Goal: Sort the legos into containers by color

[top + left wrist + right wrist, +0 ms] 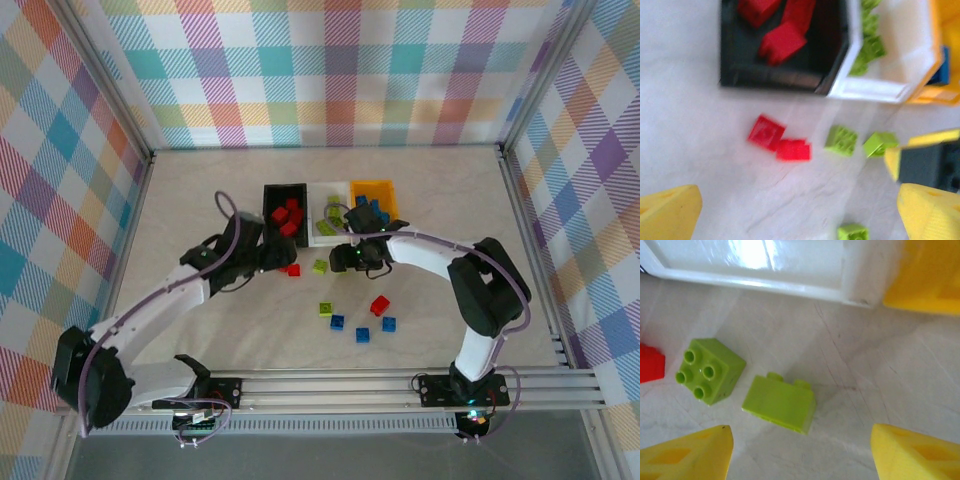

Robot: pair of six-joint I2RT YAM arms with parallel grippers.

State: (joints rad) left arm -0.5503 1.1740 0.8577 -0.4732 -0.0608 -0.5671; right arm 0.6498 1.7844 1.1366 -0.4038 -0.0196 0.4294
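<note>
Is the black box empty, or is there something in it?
Not empty: the black bin holds several red bricks, seen lying inside its walls.

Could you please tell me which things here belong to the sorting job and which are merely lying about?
Job:
black bin
white bin
yellow bin
loose red bricks
loose green bricks
loose blue bricks

Not the job:
plaid walls
metal rail
</note>
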